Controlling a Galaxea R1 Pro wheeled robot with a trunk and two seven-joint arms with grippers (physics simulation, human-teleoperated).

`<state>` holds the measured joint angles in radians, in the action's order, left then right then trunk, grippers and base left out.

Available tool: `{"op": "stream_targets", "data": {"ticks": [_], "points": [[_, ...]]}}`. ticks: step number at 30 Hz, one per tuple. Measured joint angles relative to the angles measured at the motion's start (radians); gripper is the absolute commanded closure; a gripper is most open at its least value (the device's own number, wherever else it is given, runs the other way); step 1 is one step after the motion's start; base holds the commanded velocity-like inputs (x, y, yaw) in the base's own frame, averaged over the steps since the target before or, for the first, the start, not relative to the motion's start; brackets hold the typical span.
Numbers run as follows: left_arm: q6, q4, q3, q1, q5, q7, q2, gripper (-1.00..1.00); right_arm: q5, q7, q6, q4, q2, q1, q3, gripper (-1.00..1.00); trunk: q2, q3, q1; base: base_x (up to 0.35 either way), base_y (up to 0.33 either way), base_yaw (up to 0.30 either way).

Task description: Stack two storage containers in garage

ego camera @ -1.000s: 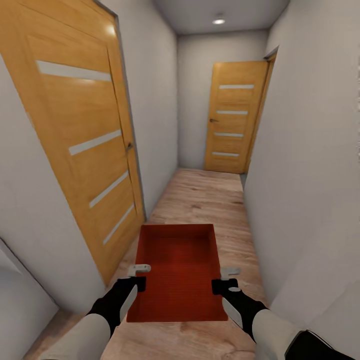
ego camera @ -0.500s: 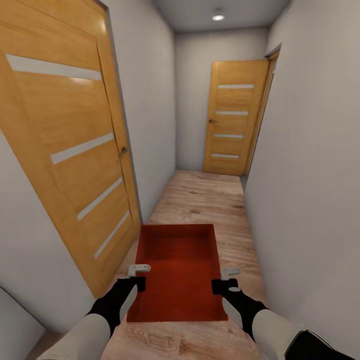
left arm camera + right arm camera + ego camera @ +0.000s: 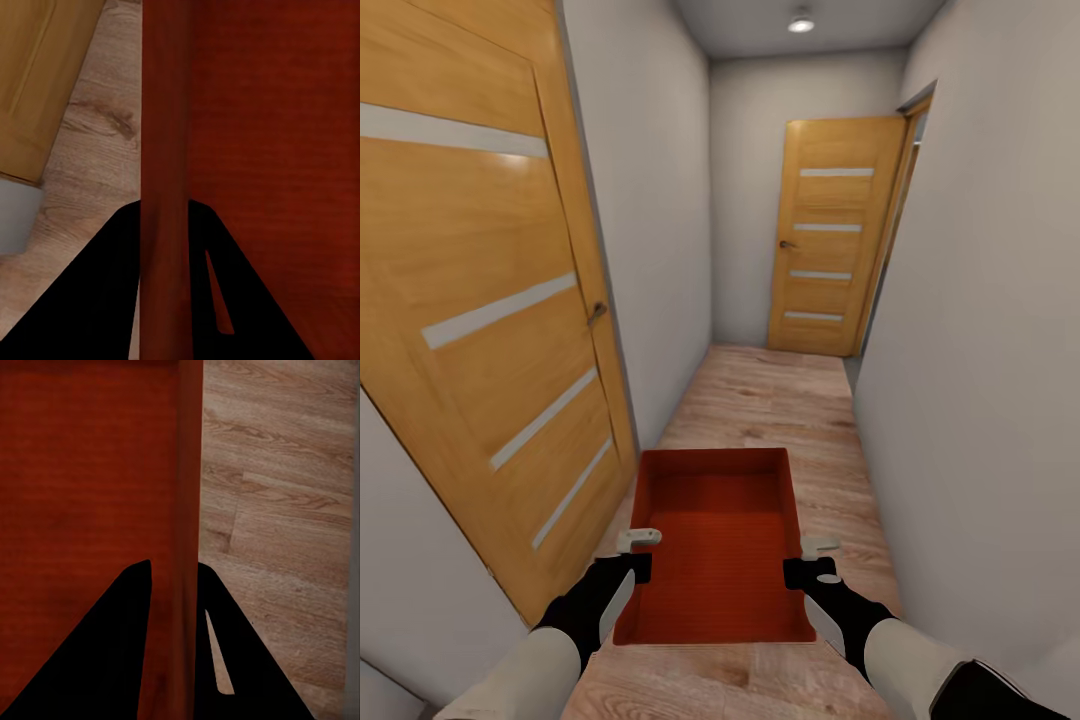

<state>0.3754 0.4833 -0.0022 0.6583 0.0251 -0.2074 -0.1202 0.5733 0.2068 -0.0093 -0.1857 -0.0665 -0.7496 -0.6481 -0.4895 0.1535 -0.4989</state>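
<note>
The orange-red rectangular topless storage container (image 3: pixel 715 545) hung between both pincers, its long axis pointing toward the far orange wooden door (image 3: pixel 828 235). The left pincer (image 3: pixel 635 555) held its left wall and the right pincer (image 3: pixel 815 560) its right wall, equally near.

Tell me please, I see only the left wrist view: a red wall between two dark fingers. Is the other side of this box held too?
Observer: Yes. The right gripper clamps the opposite wall of the storage container, one finger on each side of that wall.
Operator: Is something inside the box?
Observer: No, the head view shows a bare red bottom.
Operator: Where are we?
Observer: In a narrow corridor with a wood-plank floor; a wooden door stands at its far end.
Operator: And beside me?
Observer: Another wooden door is close on the robot's left.
</note>
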Motion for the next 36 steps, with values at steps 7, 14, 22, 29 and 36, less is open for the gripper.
{"op": "stream_targets", "data": {"ticks": [7,14,22,29,36], "points": [[0.000,0.000,0.000,0.000,0.000,0.000,0.000,1.00,0.000,0.000,0.000,0.000,0.000,0.000,0.000,1.00,0.000,0.000,0.000,0.323,0.000,0.000],[0.000,0.000,0.000,0.000,0.000,0.000,0.000,1.00,0.000,0.000,-0.001,0.000,0.000,0.000,0.000,1.00,0.000,0.000,0.000,0.322,0.000,0.000],[0.000,-0.001,0.000,0.000,0.000,0.000,0.000,1.00,0.000,0.000,0.000,0.000,0.000,0.000,0.000,1.00,0.000,0.000,0.000,0.323,0.000,-0.009],[0.000,0.000,0.000,0.000,-0.001,0.000,0.000,1.00,0.001,0.000,0.000,-0.001,0.000,0.000,-0.001,1.00,0.000,0.000,0.000,0.323,0.000,-0.175],[0.000,-0.001,0.000,0.000,-0.001,0.000,0.000,1.00,0.001,0.000,0.000,0.000,0.001,0.001,-0.001,1.00,0.000,0.000,0.000,0.323,0.000,-0.224]]}}
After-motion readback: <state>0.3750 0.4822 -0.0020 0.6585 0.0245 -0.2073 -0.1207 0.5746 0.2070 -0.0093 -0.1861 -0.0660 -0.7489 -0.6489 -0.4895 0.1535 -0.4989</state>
